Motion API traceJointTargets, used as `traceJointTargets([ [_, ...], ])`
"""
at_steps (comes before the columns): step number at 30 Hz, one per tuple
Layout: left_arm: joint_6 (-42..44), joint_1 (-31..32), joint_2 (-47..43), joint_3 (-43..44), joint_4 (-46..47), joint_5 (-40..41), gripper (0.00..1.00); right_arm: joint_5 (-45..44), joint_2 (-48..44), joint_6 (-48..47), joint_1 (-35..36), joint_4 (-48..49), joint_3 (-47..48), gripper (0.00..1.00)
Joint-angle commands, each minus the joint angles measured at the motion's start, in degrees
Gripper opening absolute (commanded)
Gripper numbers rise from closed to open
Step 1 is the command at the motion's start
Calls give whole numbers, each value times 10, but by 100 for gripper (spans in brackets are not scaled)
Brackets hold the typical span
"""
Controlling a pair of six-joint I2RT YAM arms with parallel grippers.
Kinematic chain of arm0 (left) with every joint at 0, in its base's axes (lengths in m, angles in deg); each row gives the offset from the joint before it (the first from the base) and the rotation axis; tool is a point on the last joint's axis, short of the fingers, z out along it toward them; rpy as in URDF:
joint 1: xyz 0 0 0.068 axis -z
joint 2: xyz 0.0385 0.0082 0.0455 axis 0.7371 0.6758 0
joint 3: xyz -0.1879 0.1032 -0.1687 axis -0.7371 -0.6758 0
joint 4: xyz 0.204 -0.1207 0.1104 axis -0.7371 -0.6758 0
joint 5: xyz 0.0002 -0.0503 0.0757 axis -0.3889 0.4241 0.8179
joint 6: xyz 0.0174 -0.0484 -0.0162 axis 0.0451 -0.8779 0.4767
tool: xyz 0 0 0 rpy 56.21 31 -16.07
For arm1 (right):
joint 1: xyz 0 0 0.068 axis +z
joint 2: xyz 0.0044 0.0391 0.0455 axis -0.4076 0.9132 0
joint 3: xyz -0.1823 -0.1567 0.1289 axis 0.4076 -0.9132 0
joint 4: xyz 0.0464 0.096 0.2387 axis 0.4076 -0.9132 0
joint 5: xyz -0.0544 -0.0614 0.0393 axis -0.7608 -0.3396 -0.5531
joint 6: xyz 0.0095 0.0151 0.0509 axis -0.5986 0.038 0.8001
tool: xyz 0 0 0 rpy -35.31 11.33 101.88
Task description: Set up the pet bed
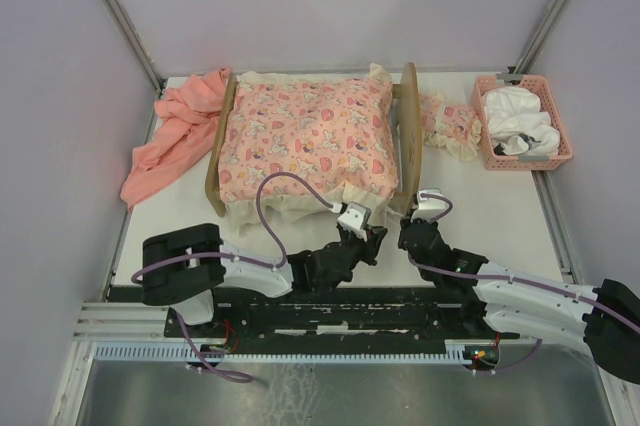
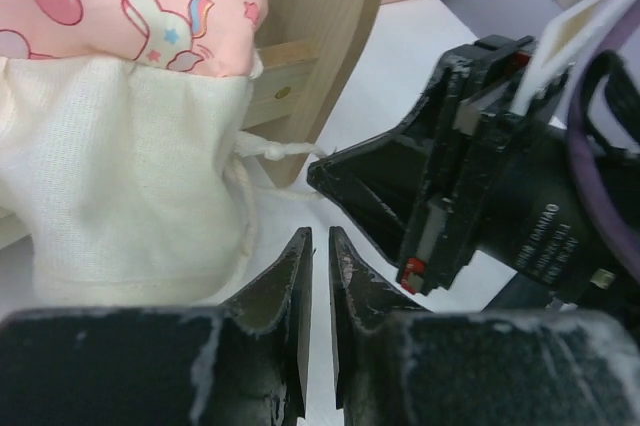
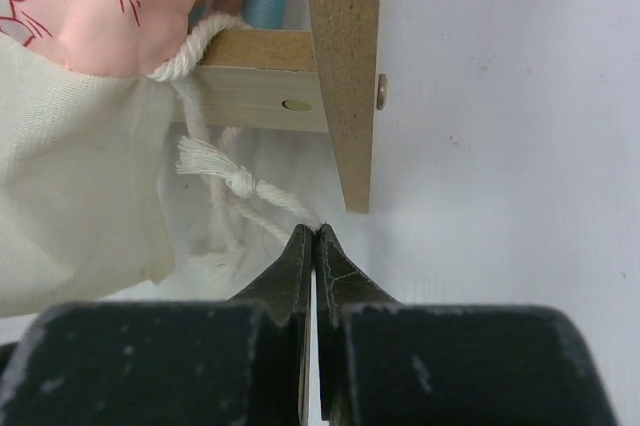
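**Position of the work.** The pet bed stood at the middle of the surface. Its long axis ran left to right across the top view, with a wooden end board at each end. A pink printed cushion lay on it. Both arms reached to the bed's near right corner, and neither was clearly the nearer.

**Right tool.** At that corner a white cord came out from the corner of the cushion and hung beside the wooden post. The right tool was pressed together. It pinched the cord just short of the knot, at the foot of the post.

**Left tool.** The left tool hovered just beside the right tool, pointed toward the same cord. Its fingers stood a narrow gap apart and held nothing. The cord lay ahead of it, near but not touching.

**Next move (judgement).** The left tool would probably need to advance a little and close on the cord near the knot.
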Motion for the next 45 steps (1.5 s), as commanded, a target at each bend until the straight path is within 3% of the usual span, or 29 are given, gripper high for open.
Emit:
traceJointTargets([
  [1, 43, 26, -4, 8, 73, 28, 19, -10, -3, 6, 1, 33, -4, 2],
  [6, 38, 29, 8, 7, 112, 17, 21, -10, 2, 6, 2, 36, -4, 2],
  [11, 47, 16, 39, 38, 82, 51, 22, -20, -5, 2, 2, 32, -5, 2],
  [15, 16, -18, 59, 40, 71, 41, 19, -21, -17, 5, 1, 27, -7, 2],
  [27, 30, -50, 102, 67, 67, 31, 19, -35, -36, 37, 1, 21, -21, 2],
  [37, 11, -65, 114, 82, 36, 38, 12, -42, -55, 34, 2, 17, -27, 2],
  [45, 10, -66, 134, 99, 53, 0, 18, -33, -28, 31, 2, 38, -22, 2],
])
